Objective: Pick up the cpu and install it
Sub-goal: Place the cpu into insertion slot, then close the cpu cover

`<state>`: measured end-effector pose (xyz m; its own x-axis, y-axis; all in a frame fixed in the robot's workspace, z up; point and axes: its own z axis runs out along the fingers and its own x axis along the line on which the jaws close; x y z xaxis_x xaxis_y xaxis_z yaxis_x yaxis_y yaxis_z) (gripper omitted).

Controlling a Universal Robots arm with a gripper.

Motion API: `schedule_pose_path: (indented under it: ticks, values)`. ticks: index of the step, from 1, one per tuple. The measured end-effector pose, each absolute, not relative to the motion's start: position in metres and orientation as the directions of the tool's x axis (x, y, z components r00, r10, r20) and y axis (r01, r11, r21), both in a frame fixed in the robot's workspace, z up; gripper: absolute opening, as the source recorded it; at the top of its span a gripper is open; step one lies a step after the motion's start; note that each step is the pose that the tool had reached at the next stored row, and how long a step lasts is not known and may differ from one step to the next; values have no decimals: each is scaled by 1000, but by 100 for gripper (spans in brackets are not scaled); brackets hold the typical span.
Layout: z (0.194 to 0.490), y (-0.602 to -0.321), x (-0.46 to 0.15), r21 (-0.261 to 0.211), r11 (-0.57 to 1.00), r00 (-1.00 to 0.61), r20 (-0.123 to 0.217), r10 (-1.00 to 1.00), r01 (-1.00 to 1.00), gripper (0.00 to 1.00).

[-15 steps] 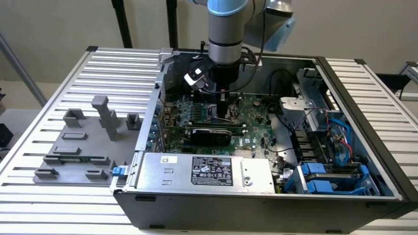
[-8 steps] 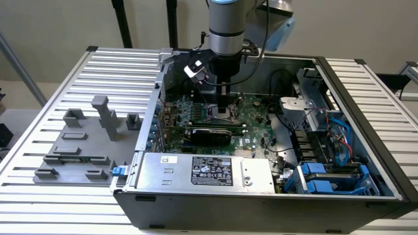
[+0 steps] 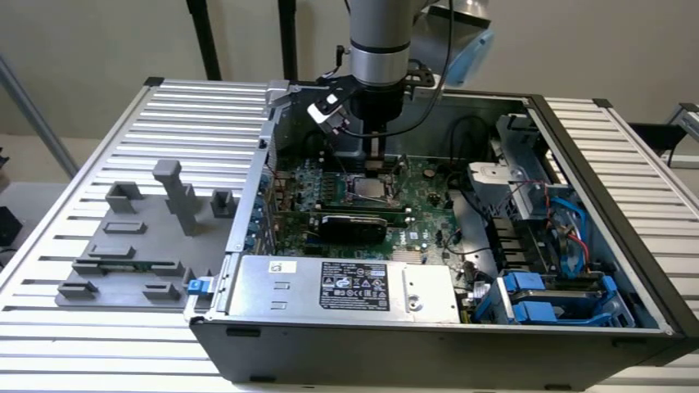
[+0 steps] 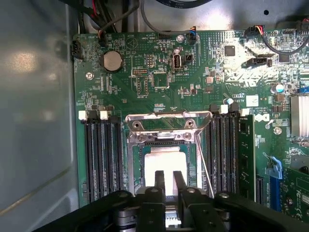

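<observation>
The cpu [image 4: 164, 160], a flat square chip with a pale metal top, lies inside the dark metal-framed socket [image 4: 135, 159] on the green motherboard [image 4: 145, 72]. The socket's load plate [image 4: 166, 123] stands folded back beyond it. My gripper [image 4: 169, 182] hangs straight over the chip, and its two dark fingers [image 4: 159, 181] stand partly open with a small gap between them and nothing in it. In the exterior view the gripper [image 3: 378, 168] reaches down into the open computer case, just above the socket [image 3: 372, 190].
Memory slots [image 4: 101, 154] flank the socket on both sides, and a thin lever [image 4: 203, 164] runs along one side. A power supply [image 3: 349, 286], cables and blue drive bays [image 3: 546, 299] crowd the case. Grey plastic blocks [image 3: 164, 205] stand on the slatted table at the exterior view's left.
</observation>
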<state>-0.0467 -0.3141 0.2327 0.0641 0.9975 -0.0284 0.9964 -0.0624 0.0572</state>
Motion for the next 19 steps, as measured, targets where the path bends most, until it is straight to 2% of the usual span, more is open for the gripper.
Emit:
schedule_pose_path:
  ticks: [1,3,19]
  values:
    - [233,-314,-47,57,-62,64,-28,998,996,19]
    - [233,-314,-47,57,-62,64,-28,998,996,11]
    - [233,-314,-47,57,-63,64,-24,998,996,11]
